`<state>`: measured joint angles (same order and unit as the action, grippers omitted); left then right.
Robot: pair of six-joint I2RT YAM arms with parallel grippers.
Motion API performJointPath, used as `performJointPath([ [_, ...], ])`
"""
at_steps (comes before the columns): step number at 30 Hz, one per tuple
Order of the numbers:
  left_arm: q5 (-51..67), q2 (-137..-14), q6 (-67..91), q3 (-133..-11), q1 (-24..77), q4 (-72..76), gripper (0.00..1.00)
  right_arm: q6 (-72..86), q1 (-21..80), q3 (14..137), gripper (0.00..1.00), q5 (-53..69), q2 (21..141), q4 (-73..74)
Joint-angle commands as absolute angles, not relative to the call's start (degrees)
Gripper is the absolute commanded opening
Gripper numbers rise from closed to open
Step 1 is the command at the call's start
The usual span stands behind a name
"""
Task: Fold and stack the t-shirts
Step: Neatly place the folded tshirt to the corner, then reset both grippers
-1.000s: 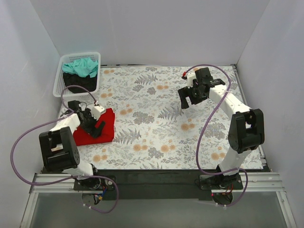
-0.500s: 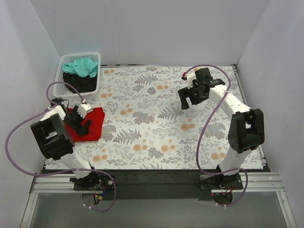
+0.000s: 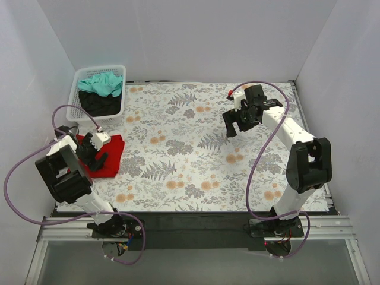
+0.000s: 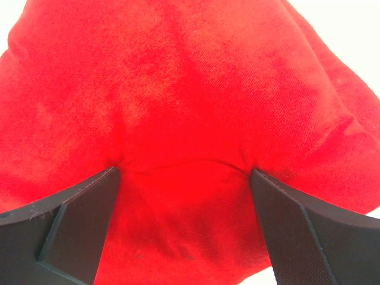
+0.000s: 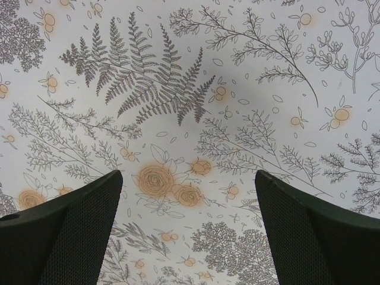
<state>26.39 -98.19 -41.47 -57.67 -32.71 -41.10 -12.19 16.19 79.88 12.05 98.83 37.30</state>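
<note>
Here, the red t-shirt (image 3: pixel 114 149) lies as a compact bundle at the left edge of the table, just in front of the white mesh basket (image 3: pixel 101 68) in the far-left corner. The left gripper (image 3: pixel 95 157) stands directly on the shirt; in its wrist view the jaws are spread, tips sunk into puckered cloth rather than closed on it. The arm hides part of the shirt, so its long axis cannot be told. The right gripper (image 3: pixel 236 126), likewise spread and empty, hovers over the floral-print cloth (image 3: pixel 196 154) toward the far-right corner, well apart. The left arm is therefore judged the nearer. The basket holds a teal t-shirt (image 3: pixel 101 83) atop a black t-shirt (image 3: pixel 98 104).
</note>
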Motion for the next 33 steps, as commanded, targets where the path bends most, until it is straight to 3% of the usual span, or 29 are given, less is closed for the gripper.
performJointPath([
  [1,3.9,-102.3,-54.1,-53.9,-35.3,-38.4,0.91,-12.4,16.1,81.1,0.98,13.6,96.2,37.5],
  [5,10.7,-94.2,-50.9,-64.2,-32.6,-47.1,0.91,-13.7,16.1,82.4,0.98,20.7,95.9,38.7],
  [10,19.6,-90.3,-37.9,-83.7,-22.1,-62.8,0.91,-16.0,16.4,84.8,0.98,24.1,95.5,40.9],
  [18,25.0,-89.3,3.9,-99.0,-0.8,-53.7,0.91,-20.0,16.2,85.8,0.98,21.0,90.7,43.4],
  [24,27.9,-95.1,35.5,-98.8,6.3,-39.9,0.91,-21.4,15.5,78.9,0.98,18.6,86.1,43.2],
  [33,16.4,-96.3,39.9,-77.5,16.5,-26.0,0.91,-20.3,15.2,66.3,0.98,15.9,83.2,39.4],
])
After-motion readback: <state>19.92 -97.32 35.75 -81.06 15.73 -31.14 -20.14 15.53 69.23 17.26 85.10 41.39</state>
